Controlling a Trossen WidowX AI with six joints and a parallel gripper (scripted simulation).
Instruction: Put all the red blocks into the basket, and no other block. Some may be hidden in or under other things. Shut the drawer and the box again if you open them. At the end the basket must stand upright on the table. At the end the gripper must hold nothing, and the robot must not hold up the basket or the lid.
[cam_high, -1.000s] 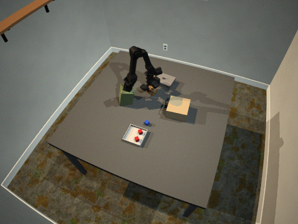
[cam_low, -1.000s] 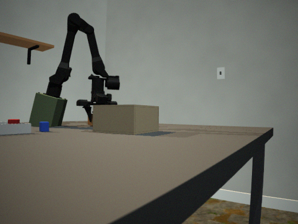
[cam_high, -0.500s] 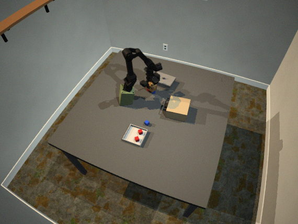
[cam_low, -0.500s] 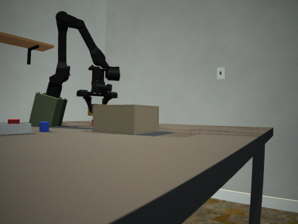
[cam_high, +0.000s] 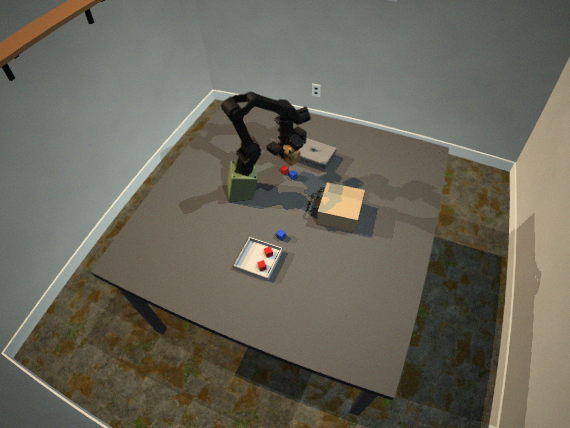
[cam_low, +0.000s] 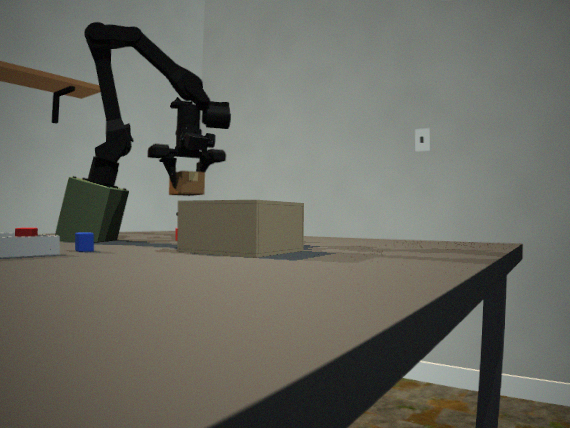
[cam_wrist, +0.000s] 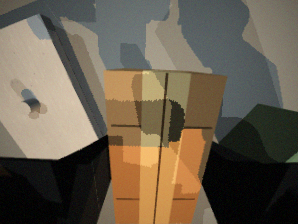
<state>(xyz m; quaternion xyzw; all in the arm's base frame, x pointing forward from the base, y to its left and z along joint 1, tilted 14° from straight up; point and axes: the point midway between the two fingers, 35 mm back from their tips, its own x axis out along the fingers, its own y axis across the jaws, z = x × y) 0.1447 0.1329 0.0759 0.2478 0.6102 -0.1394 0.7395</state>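
My gripper is shut on a small brown carton and holds it above the table. Below it, a red block and a blue block lie side by side on the table. The white basket stands upright with two red blocks inside. Another blue block lies beside the basket. The tan drawer unit has dark handle parts on its left side; its drawer front is hard to make out.
A low pale box with a knob on its lid stands behind and beside the carton. The green arm base stands left of the two side-by-side blocks. A wooden shelf is on the wall.
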